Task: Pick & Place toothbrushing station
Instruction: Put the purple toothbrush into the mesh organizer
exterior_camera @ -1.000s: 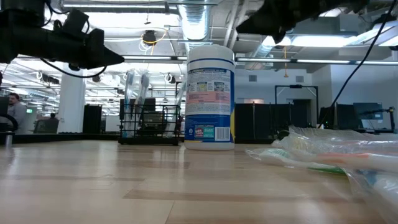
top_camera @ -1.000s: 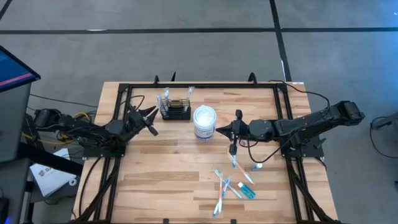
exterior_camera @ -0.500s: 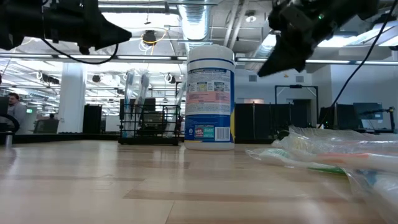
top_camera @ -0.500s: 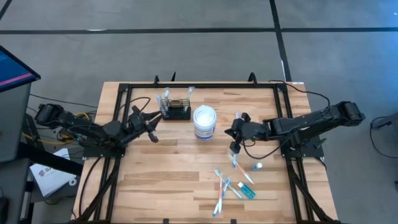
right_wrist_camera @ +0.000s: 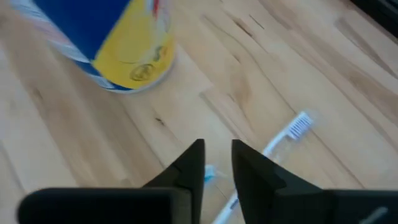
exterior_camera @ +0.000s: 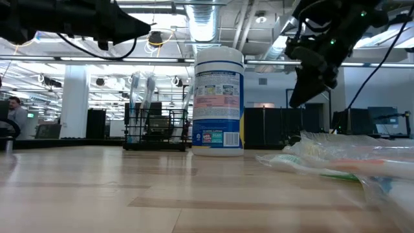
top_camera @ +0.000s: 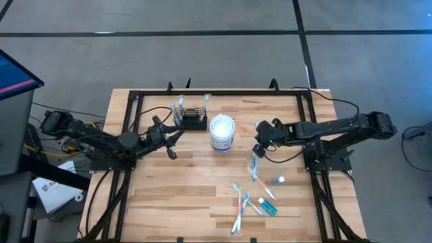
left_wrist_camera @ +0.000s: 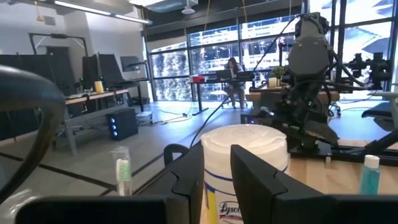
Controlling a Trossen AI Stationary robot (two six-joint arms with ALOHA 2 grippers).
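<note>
The toothbrushing station, a low black wire rack, stands on its base at the table's far side with toothbrushes upright in it; the low view shows the station too. My left gripper hovers just left of it, roughly level and open, with nothing between its fingers. My right gripper is right of the white tub, slanting down, open a little. It hangs above a clear toothbrush that lies flat on the wood.
The white lidded tub stands between the two grippers, just right of the rack. Several loose toothbrushes and tubes and a small bottle lie near the front right. A black frame runs around the tabletop.
My left gripper has risen and moved right, toward the rack and the tub. My right gripper has tipped from about level to slanting down, rolled, and sunk toward the toothbrush on the table.
</note>
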